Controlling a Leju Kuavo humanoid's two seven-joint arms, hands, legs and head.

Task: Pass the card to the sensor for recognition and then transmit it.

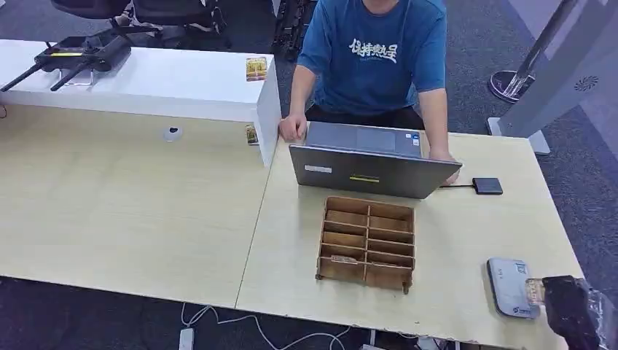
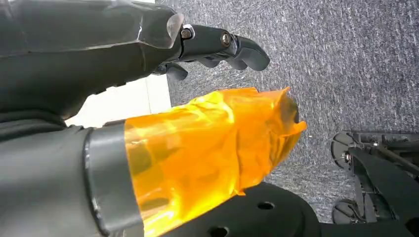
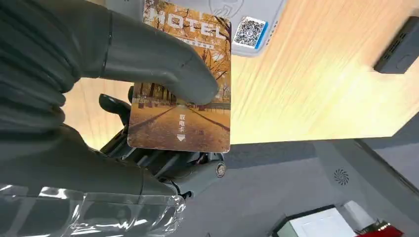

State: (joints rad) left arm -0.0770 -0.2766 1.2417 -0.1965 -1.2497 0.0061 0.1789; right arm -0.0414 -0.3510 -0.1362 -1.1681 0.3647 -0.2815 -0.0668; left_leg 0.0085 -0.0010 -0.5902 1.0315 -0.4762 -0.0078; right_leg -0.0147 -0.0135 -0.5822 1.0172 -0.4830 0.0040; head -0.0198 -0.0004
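Cut off at the lower right corner of the head view: right hand (image 1: 576, 310), dark, only partly inside the frame. Hard to make out there: card (image 1: 536, 290), a small pale sliver poking from the hand over the near end of the grey sensor (image 1: 510, 286) at the lower right of the worktop (image 1: 146, 211). Touching the sensor or just above it: cannot tell. Clear in the right wrist view: right hand (image 3: 123, 98) pinching the card (image 3: 183, 108), thumb pressed on its printed face, darker fingers (image 3: 148, 158) mostly hidden behind it; sensor (image 3: 249, 27) cropped by the upper edge. Left hand (image 2: 212, 47) in the left wrist view: over grey carpet (image 2: 346, 64), fingers loosely curled, nothing held, thumb wrapped in orange film (image 2: 207, 153).
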